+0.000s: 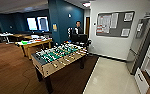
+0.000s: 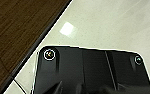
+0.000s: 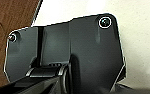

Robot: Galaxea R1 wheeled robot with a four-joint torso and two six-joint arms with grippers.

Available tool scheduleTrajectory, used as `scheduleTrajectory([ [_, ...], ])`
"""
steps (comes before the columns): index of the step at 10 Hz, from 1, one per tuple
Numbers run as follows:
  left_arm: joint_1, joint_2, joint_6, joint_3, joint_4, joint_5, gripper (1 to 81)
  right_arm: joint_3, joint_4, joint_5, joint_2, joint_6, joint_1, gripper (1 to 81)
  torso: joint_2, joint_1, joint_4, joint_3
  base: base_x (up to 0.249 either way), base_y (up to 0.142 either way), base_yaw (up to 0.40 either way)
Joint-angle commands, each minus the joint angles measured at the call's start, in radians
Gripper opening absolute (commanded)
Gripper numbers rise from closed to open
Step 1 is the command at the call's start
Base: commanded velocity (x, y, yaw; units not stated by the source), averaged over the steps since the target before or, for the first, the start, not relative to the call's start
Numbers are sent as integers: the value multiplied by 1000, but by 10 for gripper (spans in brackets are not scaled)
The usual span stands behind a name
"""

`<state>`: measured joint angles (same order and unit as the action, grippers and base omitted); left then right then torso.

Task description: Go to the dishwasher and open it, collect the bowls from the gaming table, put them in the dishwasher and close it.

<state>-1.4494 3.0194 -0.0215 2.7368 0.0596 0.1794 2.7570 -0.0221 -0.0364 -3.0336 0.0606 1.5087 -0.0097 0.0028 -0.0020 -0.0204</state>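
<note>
Beside the kitchen's pale tile floor (image 1: 108,77), the football table (image 1: 58,56) stands on brown carpet (image 1: 11,67), its far end close to the furniture by the teal wall. A person (image 1: 78,28) waits behind it. Whether either claw is spread or pressed together cannot be told; both hang above the floor where carpet meets tile. Bowls cannot be made out on the table, and no dishwasher front is plainly recognisable along the cabinets (image 1: 147,80).
</note>
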Motion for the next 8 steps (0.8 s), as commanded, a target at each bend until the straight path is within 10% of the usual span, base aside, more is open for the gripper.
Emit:
scheduleTrajectory([
  [1,59,-3,5,1,5,-43,811,2,2,50,2,1,-52,811,0,0,0,0,0,0,296],
  [8,59,-3,5,4,5,-43,811,2,1,50,2,1,-52,811,0,0,0,0,0,0,296],
])
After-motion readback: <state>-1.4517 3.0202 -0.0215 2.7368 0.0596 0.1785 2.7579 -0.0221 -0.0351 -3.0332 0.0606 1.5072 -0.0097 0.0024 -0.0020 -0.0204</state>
